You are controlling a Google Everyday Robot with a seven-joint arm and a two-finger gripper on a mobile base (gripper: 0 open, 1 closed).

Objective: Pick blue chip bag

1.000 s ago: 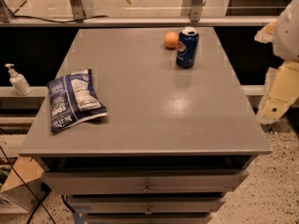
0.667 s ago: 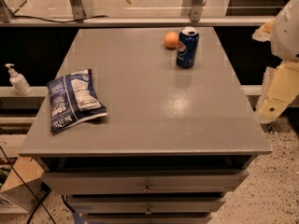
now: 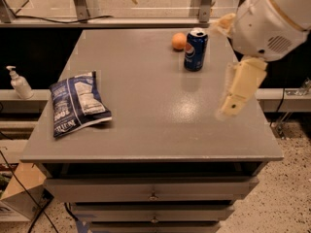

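Observation:
The blue chip bag (image 3: 77, 103) lies flat near the left edge of the grey table (image 3: 155, 125), dark navy with a white panel and white lettering. My gripper (image 3: 239, 89) hangs from the white arm (image 3: 272, 21) over the table's right side, pointing down. It is far to the right of the bag, with nothing in it that I can see.
A blue soda can (image 3: 195, 49) stands upright at the back of the table with an orange (image 3: 179, 41) just behind it to the left. A soap dispenser (image 3: 19, 83) stands on a shelf to the left. Drawers (image 3: 153, 191) sit under the tabletop.
The arm has swung left, from beside the table's right edge to over its right side. The bag, can and orange have not moved.

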